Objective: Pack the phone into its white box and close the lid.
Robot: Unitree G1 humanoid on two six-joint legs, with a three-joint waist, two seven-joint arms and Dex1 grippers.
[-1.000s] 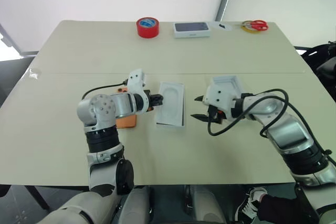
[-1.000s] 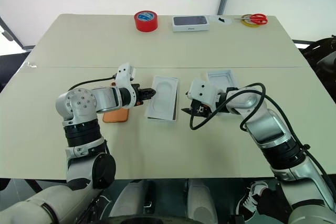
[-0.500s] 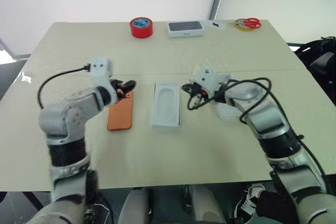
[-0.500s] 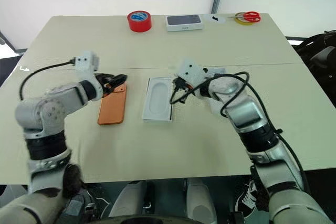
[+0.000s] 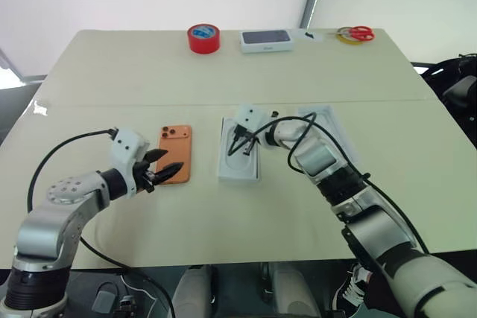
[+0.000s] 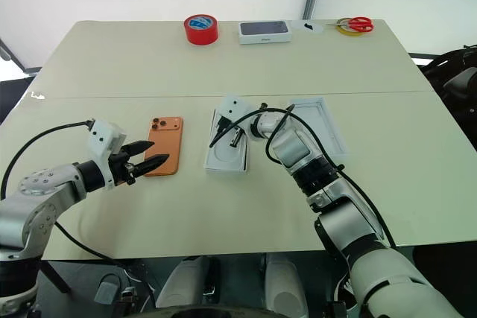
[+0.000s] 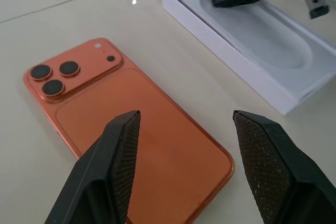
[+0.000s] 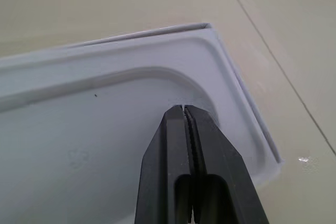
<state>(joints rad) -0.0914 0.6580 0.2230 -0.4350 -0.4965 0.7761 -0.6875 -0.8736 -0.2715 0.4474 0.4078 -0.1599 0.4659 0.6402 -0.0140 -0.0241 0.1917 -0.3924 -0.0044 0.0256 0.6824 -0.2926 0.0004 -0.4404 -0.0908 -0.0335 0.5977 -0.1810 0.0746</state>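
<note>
The orange phone [image 5: 179,150] lies back up on the table, its three lenses [image 7: 55,74] at the far left corner. My left gripper [image 5: 165,165] hovers open over the phone's near end [image 7: 157,124], with nothing between its fingers. A white insert with an oval recess [image 5: 240,163] sits on a white base right of the phone; whether that base is the lid I cannot tell. My right gripper [image 6: 235,137] is shut, its tips [image 8: 184,109] down in the far end of the recess. The white box [image 6: 332,128], a shallow tray, lies further right, partly under my right arm.
Along the far edge stand a red tape roll [image 5: 203,38], a white box with a dark picture on top [image 5: 266,39], and red-handled scissors on a yellow tape roll [image 5: 358,33]. Cables loop from both wrists. A seam [image 5: 112,104] crosses the table.
My left gripper drew back from the phone's far end to its near end and opened wider. The right gripper swung left onto the insert's recess and shut. The camera also shifted.
</note>
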